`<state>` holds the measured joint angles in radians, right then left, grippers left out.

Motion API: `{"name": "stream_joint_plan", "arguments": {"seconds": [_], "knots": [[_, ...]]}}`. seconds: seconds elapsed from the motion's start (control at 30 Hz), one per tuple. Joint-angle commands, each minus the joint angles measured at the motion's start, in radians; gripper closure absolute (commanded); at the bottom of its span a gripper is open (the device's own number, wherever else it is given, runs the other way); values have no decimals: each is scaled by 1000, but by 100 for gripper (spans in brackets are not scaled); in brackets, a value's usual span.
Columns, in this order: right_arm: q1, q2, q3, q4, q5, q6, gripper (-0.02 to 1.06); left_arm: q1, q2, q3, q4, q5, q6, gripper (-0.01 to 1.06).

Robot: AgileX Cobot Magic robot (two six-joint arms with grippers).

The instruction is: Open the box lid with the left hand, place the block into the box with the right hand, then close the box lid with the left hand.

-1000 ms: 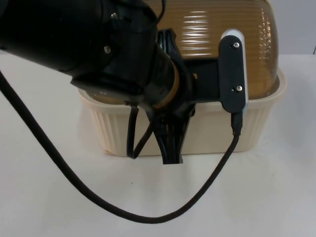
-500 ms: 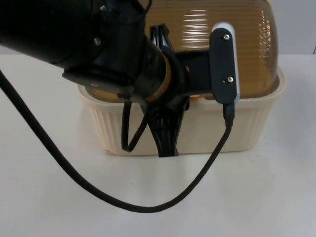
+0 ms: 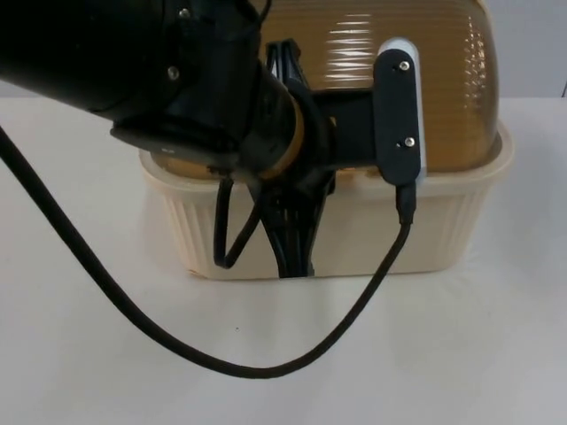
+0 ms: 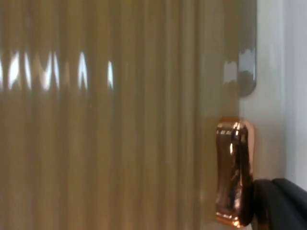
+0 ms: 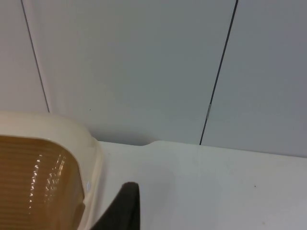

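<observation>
While left gripper [image 3: 295, 257] barely shifts at cream box [image 3: 461, 221] front, amber lid [image 3: 381, 53] down, grip seemingly unclear.

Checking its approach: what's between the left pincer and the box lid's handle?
Nothing; in the left wrist view the pincer fingertip touches the shiny copper handle on the ribbed amber lid.

One cream box [image 3: 354, 235]; one ribbed amber lid [image 3: 390, 80]; one copper handle [image 4: 233, 173].

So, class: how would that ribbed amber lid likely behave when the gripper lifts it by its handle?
The lid looks like thin ribbed plastic, so probably light and fairly stiff. Its glossy copper handle may be slippery for the left gripper.
</observation>
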<state>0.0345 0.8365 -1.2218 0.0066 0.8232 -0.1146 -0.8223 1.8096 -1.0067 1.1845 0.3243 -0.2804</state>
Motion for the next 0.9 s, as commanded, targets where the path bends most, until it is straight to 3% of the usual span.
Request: {"name": "stream_joint_plan", "arguments": {"seconds": [0.0, 0.2, 0.6, 0.73, 0.87], "knots": [[-2, -3, -5, -7, 13, -8, 0, 8, -8, -7, 18, 31, -13, 105], [-2, -3, -5, -7, 13, -8, 0, 8, -12, -7, 82, 39, -69, 105], [-2, -3, -5, -7, 16, -8, 0, 28, -14, -96, 100, 36, -29, 105], [-2, -3, -5, 2, 16, -8, 0, 58, -14, -125, -22, 36, 84, 105], [-2, -3, -5, 2, 16, -6, 0, 101, -14, -184, -331, 42, 410, 105]]}}
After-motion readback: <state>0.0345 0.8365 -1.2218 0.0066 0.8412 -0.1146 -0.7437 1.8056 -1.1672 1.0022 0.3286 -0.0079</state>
